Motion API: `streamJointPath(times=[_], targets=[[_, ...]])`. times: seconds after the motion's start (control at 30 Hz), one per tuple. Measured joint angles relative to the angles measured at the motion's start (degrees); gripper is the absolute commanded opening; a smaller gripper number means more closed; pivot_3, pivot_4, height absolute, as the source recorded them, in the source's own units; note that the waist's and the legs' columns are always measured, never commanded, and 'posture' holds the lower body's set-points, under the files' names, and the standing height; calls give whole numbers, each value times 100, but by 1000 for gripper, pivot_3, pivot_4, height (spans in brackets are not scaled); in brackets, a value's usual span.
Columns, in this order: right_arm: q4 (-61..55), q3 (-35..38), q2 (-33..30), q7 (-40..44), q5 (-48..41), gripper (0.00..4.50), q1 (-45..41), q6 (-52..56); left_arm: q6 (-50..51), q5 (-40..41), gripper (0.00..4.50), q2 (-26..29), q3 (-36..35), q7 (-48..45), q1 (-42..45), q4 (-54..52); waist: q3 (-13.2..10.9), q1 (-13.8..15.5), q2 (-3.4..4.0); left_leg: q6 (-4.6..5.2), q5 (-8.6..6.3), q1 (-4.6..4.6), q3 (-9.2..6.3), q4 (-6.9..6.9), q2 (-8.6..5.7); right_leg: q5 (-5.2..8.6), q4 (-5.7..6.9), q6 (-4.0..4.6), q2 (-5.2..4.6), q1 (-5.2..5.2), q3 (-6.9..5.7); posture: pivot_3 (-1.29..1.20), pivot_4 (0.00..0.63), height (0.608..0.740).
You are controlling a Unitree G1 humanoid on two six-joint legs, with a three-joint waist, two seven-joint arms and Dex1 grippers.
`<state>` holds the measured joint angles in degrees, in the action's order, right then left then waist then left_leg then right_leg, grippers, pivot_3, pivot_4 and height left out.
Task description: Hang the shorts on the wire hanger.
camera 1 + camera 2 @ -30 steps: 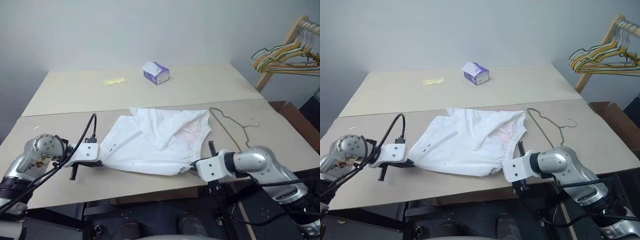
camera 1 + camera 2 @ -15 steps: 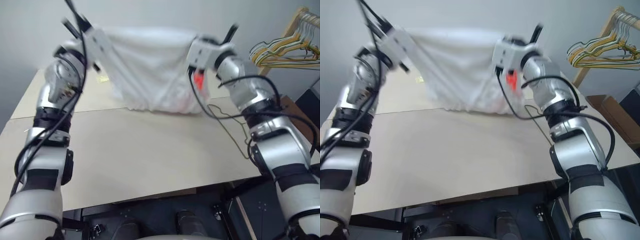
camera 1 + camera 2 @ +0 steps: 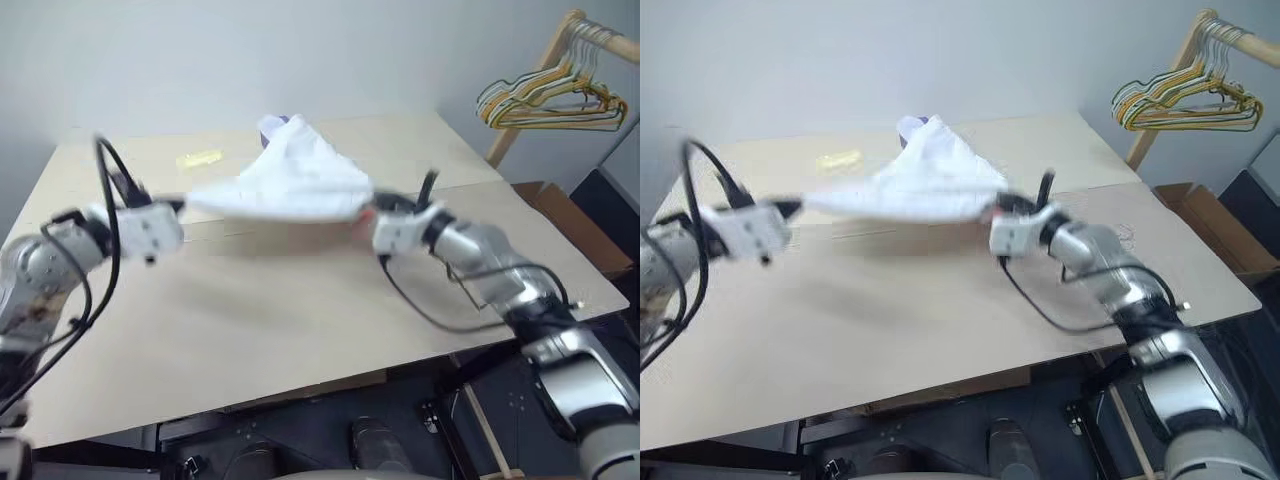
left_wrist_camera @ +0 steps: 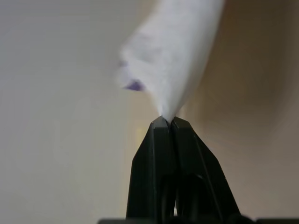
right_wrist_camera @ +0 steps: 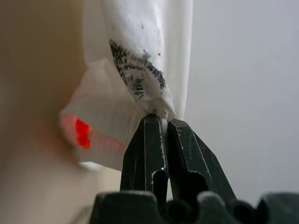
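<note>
Up close in the right wrist view, the right gripper (image 5: pixel 159 122) has its 2 black fingers pinched tight on a gathered white edge of the shorts (image 3: pixel 290 185), with a smudgy dark mark and a bright red spot on the cloth. The head views give only the red. The left wrist view has the left gripper (image 4: pixel 167 122) clamped on another bunched corner, a scrap of purple blurred beyond it.

From the head camera, the shorts hang stretched above the table (image 3: pixel 300 330), long axis running across from the left gripper to the right, the soft fabric peaking in a crumpled triangle toward the table's far edge. Beyond the table's right corner, coloured hangers (image 3: pixel 1180 95) bunch on a wooden rack.
</note>
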<state>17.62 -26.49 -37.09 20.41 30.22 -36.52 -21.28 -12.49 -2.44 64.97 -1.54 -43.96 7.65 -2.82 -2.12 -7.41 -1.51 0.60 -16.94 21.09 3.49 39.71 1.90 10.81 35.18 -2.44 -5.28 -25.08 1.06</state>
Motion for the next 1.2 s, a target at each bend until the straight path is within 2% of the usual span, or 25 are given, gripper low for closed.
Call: streamJointPath(times=[0.07, 0.17, 0.23, 0.33, 0.53, 0.77, 0.8, 0.9, 1.07, 1.2], targets=[[-253, -171, 9, 360, 6, 0, 183, -96, 185, 79, 26, 234, -90, -466, -682, -313, -2, 33, 0, 4, 4, -20, 0, 5, 5, 3, 3, 0, 8, 15, -1, 10, 0, 740], [-725, -231, -191, 1074, -102, 0, 467, -189, 536, 108, 26, 500, -238, -1009, -1519, -721, -6, 119, 1, 7, 5, -108, -1, -1, 10, 32, 0, -20, 9, 104, -7, 5, 0, 740], [-1093, -233, -367, 1620, -241, 0, 644, -187, 731, 134, 26, 557, -436, -1256, -1896, -1012, -5, 230, -2, 7, 5, -110, 0, 0, 10, 33, 1, -20, 8, 104, -9, 3, 0, 740], [-1404, -234, -477, 2115, -336, 0, 822, -181, 1050, 189, 26, 685, -657, -1627, -2227, -1363, 0, 341, -9, 6, 4, -96, 3, 0, 11, 16, 2, 15, 12, 91, -9, 3, 0, 740], [-1832, -221, -636, 2733, -392, 0, 937, -79, 1788, 305, 26, 952, -1088, -2417, -2752, -2205, 0, 397, -10, 7, 3, -87, 4, 0, 10, 18, -4, 16, 12, 87, -13, 1, 0, 740], [-1881, -206, -731, 2959, -554, 0, 1027, -208, 2424, 401, 26, 1064, -1232, -2931, -3031, -2827, -1, 410, -9, 7, 3, -93, 2, 0, 10, 30, -1, 4, 15, 89, -14, -4, 0, 740], [-1874, -206, -733, 2958, -572, 303, 1027, -267, 2431, 344, 8, 1077, -1232, -2930, -3026, -2820, -1, 410, -9, 7, 3, -93, 2, 0, 10, 30, -1, 5, 15, 89, -14, -6, 0, 740], [-1819, -205, -795, 2977, -572, 1228, 1027, -438, 2316, 237, 656, 1069, -1155, -2913, -2918, -2697, -1, 411, -9, 7, 3, -90, 3, 0, 9, 27, -4, 10, 13, 89, -14, -8, 0, 740], [-1939, -35, -1129, 3408, -931, 3022, 1103, -364, 2269, 307, 2258, 930, -1043, -2955, -2674, -2518, -2, 466, -10, 8, 2, -89, 3, 0, 9, 23, -6, 18, 13, 88, -15, -17, 0, 740], [-2490, 406, -1398, 3799, -1608, 4453, 1458, 226, 2333, 774, 3540, 855, -1179, -3221, -2530, -2494, -3, 497, -9, 8, 2, -89, 3, 1, 9, 27, -4, 13, 12, 88, -15, -25, 0, 740]])
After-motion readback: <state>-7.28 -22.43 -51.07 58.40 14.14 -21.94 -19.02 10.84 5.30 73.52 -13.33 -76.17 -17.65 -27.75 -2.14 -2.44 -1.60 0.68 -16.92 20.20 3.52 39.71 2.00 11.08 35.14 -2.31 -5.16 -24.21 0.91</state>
